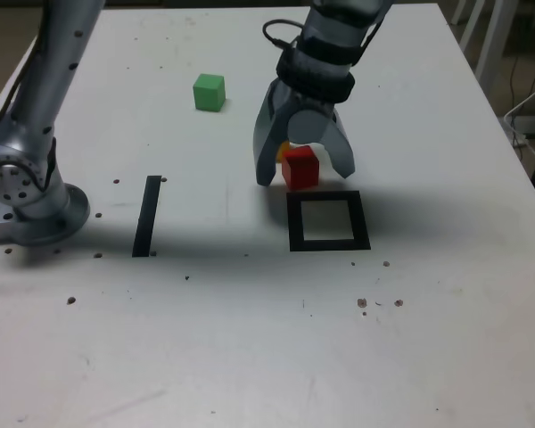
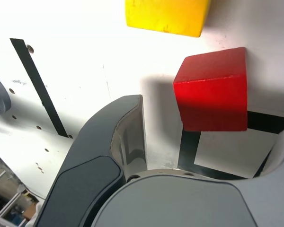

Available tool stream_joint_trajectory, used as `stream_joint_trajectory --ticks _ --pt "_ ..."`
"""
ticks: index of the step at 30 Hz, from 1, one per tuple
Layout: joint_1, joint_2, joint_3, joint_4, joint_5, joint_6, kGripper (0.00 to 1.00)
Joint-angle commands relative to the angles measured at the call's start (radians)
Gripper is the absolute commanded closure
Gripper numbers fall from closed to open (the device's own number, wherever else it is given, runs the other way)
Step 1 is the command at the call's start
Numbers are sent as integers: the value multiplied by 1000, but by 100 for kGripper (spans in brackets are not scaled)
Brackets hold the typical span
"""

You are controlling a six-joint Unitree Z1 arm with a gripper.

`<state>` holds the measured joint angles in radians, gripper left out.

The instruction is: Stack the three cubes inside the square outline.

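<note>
We see the gripper point(image 1: 305, 176) hanging over the white table point(image 1: 250, 339) with its 2 curved grey fingers point(image 1: 266, 143) spread apart, clamped on nothing. The red cube point(image 1: 300, 168), a matte solid block with crisp edges, sits on the table between those fingers; in the wrist view there is bare table between it and the one finger we can see well. It lies just beyond the far edge of the square outline point(image 1: 328, 221), a flat thick black frame with a white centre; in the wrist view the red cube point(image 2: 212, 91) overlaps the frame's black band point(image 2: 189, 146), though we cannot tell whether it truly rests on it. The yellow cube point(image 2: 166, 16) sits just beyond the red one, mostly hidden in the exterior view, where only a small yellow sliver point(image 1: 283, 150) shows. The green cube point(image 1: 209, 92) stands well apart, toward the exterior view's left and farther back. A straight black strip point(image 1: 147, 215) lies flat on the table to the exterior view's left of the frame, near the arm's rounded metallic base point(image 1: 31, 201). Small dark specks dot the smooth tabletop.
</note>
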<state>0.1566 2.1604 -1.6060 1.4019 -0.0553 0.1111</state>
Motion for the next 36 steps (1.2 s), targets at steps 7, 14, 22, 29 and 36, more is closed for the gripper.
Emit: stream_joint_trajectory --ticks 7,14,22,29,36 --pt "18 33 -33 31 -6 25 14" --pt "32 64 -52 65 -7 43 30" --pt "34 90 -72 67 11 58 59" --pt "34 91 -82 63 25 68 69" --pt "28 90 -81 66 29 69 70"
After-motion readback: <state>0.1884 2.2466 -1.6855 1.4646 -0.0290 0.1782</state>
